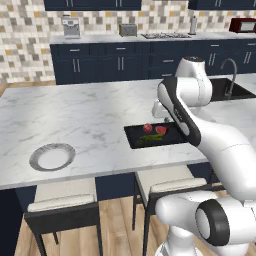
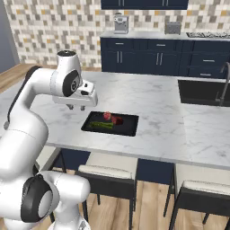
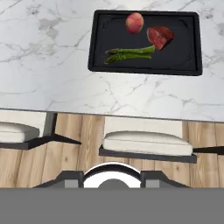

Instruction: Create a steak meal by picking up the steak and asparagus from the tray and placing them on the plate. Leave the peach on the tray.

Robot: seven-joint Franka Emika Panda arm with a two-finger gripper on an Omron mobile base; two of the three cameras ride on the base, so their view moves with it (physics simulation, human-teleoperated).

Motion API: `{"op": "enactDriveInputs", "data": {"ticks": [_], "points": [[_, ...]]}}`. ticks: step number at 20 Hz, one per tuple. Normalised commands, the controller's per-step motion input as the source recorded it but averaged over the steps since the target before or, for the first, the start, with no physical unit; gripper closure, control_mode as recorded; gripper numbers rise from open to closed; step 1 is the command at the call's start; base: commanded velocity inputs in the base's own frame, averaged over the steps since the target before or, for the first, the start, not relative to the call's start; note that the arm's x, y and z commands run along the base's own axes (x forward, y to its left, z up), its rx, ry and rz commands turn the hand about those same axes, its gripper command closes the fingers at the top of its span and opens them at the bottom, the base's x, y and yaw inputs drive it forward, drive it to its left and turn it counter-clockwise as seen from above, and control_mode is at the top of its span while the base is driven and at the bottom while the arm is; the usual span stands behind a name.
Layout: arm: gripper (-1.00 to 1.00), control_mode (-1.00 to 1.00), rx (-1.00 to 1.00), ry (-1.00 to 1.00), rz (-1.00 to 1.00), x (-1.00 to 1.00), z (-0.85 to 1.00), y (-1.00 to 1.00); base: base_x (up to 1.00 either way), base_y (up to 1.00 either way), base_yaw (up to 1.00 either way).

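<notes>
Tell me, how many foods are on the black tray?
3. The peach sits near the tray's far edge, the steak lies just beside it, and the asparagus lies nearer the stools. Nothing seems hidden.

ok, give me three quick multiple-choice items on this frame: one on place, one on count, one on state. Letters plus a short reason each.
1. Where does the asparagus lie?
A. on the plate
B. on the tray
C. on the bare counter

2. How many food items are on the tray?
A. two
B. three
C. four

3. What state is the plate in?
A. empty
B. holding the steak
C. holding the peach

Answers:
1 B: the stalks lie inside the tray's rim.
2 B: the asparagus, steak and peach are there.
3 A: its white centre is bare.
</notes>
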Motion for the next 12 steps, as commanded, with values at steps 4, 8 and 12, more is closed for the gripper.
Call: {"op": "enactDriveInputs", "data": {"ticks": [4, 8, 12], "points": [[-1.0, -1.0, 0.0, 0.0, 0.0, 0.16, -0.06, 0.0, 0.0, 0.0, 0.0], [-1.0, -1.0, 0.04, 0.0, 0.03, 0.42, -0.31, -0.34, 0.0, 0.0, 0.0], [-1.0, -1.0, 0.03, 0.0, 0.04, 0.2, -0.37, -0.26, 0.0, 0.0, 0.0]]}}
